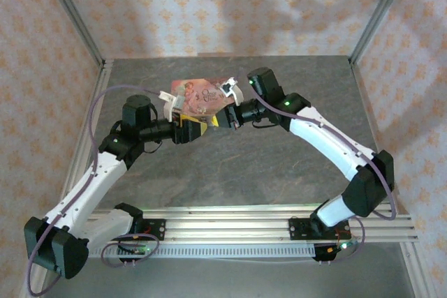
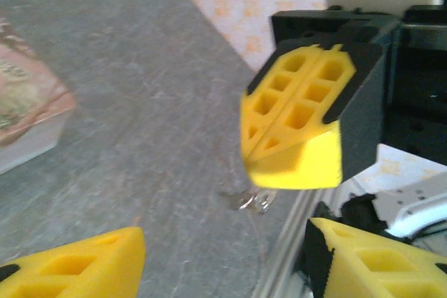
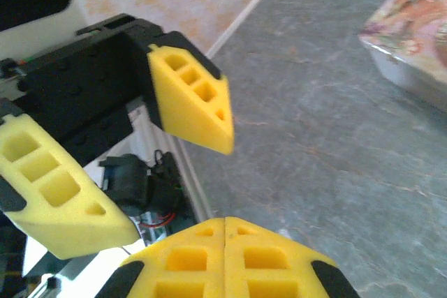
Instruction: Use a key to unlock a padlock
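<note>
Left hand [image 1: 190, 129]: left of centre in the top view; yellow fingers [image 3: 190, 95] spread well apart, seen close at the left of the right wrist view.
Pink tin [image 1: 202, 94]: just behind both hands in the top view; at the left edge of the left wrist view and the upper right corner of the right wrist view; flat on the grey surface [image 1: 279, 165].
Silvery metal piece [image 2: 248, 200]: low centre of the left wrist view, just under the right hand's tip; tiny, thin, looped, blurred; key or shackle, cannot tell; pinched or merely touching, cannot tell.
Right hand [image 1: 225, 118]: right of centre; fingers pressed together, tip near the left hand's.
Open room: bare surface from the hands to the near rail [image 1: 230, 218]; patterned walls [image 1: 42, 68] left, back and right.
</note>
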